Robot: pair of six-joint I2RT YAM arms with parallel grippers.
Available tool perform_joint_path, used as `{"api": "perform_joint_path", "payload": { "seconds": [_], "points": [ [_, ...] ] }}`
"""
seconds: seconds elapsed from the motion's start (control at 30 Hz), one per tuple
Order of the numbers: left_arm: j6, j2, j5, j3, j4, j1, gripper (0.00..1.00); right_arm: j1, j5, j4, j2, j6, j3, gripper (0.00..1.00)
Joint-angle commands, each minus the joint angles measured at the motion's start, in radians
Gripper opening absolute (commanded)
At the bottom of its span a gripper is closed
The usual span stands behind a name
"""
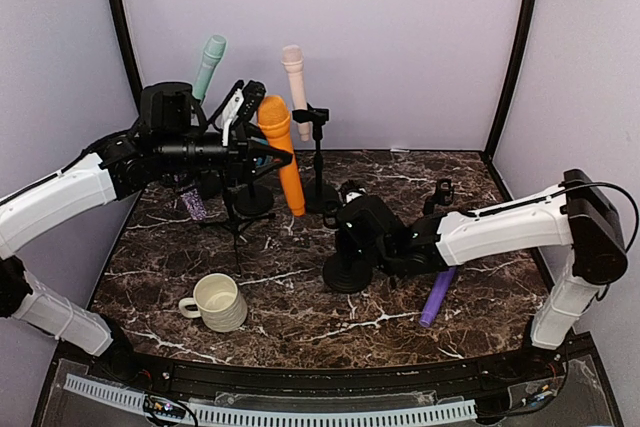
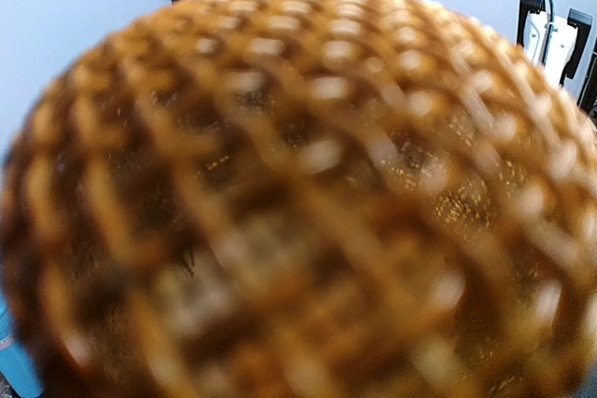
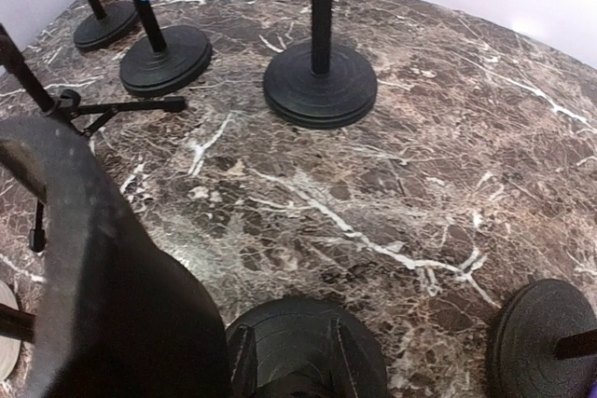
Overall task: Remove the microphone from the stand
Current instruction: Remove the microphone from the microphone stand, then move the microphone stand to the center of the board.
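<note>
Lavender walls close off a dark marbled tabletop (image 1: 300, 322) crowded with stands. Toward the back we see a teal microphone (image 1: 209, 62) and a pale pink microphone (image 1: 294, 82) raised on their stands. A tripod stand (image 1: 237, 219) sits left of centre, a cream mug (image 1: 217, 302) near the front left, and a purple microphone (image 1: 437, 297) lies flat at the right.

The orange microphone (image 1: 288, 177) is tilted between the tripod stand and the pink one's pole, head up and leaning left, hemmed in by poles on both sides. The left arm reaches level from the left wall, with the left claw (image 1: 268, 157) right at the orange body. Its wrist view is filled by the blurred orange mesh (nothing else is readable there), so we cannot tell whether that claw is gripping.

The right arm stretches low across from the right, the right claw (image 3: 291, 361) on a stand's pole above its round base (image 1: 343, 274). Whether its fingers are clamped we cannot tell.
</note>
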Motion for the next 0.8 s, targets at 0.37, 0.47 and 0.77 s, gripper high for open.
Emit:
{"api": "perform_joint_path", "payload": {
  "seconds": [0.37,0.47,0.77],
  "points": [
    [-0.029,-0.017,0.076,-0.015,0.039,0.007,0.00,-0.246,-0.031,-0.053,-0.026,-0.157,0.132,0.00],
    [-0.031,-0.009,0.082,-0.022,0.046,0.007,0.00,-0.280,-0.045,-0.009,0.007,-0.182,0.170,0.00],
    [-0.046,0.033,0.114,-0.036,0.062,0.007,0.00,-0.366,-0.072,0.095,0.129,-0.213,0.279,0.00]
  ]
}}
